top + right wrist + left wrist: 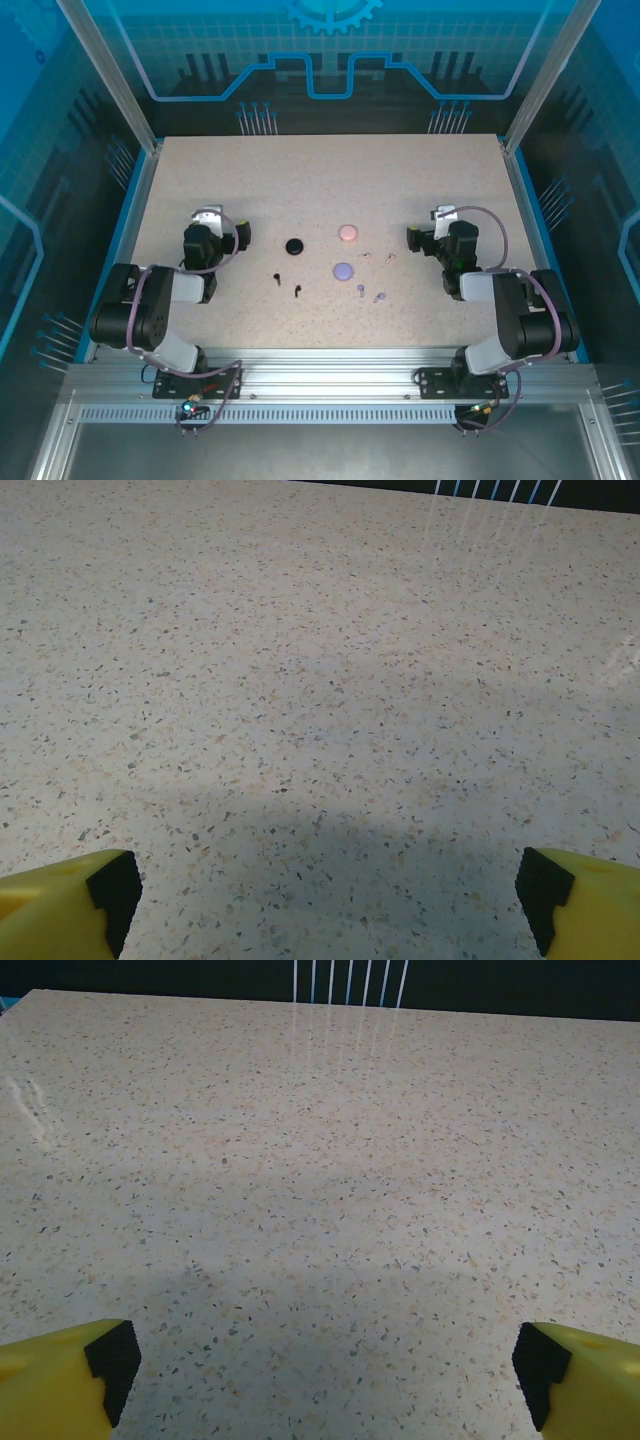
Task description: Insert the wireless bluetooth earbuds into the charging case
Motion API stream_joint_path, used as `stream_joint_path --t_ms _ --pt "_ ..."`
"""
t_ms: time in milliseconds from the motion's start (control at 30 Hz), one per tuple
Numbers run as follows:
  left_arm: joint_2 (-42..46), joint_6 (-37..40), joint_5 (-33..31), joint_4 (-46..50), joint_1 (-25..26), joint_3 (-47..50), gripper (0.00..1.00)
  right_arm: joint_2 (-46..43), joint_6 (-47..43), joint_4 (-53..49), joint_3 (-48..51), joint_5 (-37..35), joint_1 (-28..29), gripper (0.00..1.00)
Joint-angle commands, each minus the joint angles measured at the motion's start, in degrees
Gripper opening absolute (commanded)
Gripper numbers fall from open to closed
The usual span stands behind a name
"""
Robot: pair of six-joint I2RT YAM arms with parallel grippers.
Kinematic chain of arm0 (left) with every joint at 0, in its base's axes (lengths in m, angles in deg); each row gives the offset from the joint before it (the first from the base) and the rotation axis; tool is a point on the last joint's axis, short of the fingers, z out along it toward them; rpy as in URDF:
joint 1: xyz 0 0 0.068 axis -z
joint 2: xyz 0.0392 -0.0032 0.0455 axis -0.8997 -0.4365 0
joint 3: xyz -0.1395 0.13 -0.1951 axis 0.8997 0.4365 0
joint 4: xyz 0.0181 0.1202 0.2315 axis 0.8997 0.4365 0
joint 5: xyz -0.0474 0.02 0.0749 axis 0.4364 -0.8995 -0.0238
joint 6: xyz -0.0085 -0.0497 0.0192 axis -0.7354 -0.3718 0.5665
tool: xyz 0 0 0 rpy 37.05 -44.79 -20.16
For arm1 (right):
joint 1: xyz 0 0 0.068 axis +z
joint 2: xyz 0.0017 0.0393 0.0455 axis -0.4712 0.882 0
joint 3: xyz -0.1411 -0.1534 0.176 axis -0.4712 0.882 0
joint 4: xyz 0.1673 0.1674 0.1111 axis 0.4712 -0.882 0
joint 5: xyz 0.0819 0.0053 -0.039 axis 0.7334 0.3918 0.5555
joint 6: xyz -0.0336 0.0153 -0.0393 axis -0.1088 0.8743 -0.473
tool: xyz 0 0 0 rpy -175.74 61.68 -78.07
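Our left pincer (212, 222) stood wide and empty over the bare table (300, 170), its pads (112, 1360) spread to the lower corners of the wrist view. The right pincer (438, 225) hung just as wide on the far side, holding nothing. Everything we needed lay between the two arms and well apart from both. The black case (293, 246) sat nearest the left arm, with the two black earbuds (277, 278) loose on the table just in front of it. The pink case (347, 233) sat at the centre, with the pink earbuds (367, 254) near its right. The lilac case (343, 270) sat closer to us, with the lilac earbuds (360, 290) just beside it. We could not tell whether any case lay open: they were too small from above.

We judged the earbuds' size to be the main danger. Broad pads closing on so slight a stem could squeeze it sideways and send it skidding across the smooth top. A pincer coming down among the crowded pink and lilac pieces could knock a neighbour or push a case. Both arms reaching for the centre together could clash, and a pale earbud could easily end up in the wrong case
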Motion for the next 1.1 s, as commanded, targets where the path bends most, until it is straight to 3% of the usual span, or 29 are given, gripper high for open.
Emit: stream_joint_path --t_ms 0,667,800,933,1067 --pt "0.18 0.08 2.13 -0.22 -0.27 -0.65 0.99 0.39 0.05 2.01 -1.06 -0.28 0.52 1.0" --pt "0.22 -0.1 2.27 -0.68 -0.27 -0.39 0.99 0.38 0.12 1.92 -1.16 -0.17 0.42 1.0" --pt "5.26 -0.1 2.05 -4.05 -0.27 3.51 0.99 0.16 0.35 2.26 -0.89 2.16 -0.56 1.0" --pt "13.76 -0.27 1.04 0.48 -0.19 5.01 0.99 -5.45 0.45 -10.62 -5.36 1.59 -0.79 1.0" --pt "24.49 -8.11 1.86 19.32 -0.09 0.25 0.99 -11.44 3.96 -31.3 -13.6 0.67 -0.48 1.0"
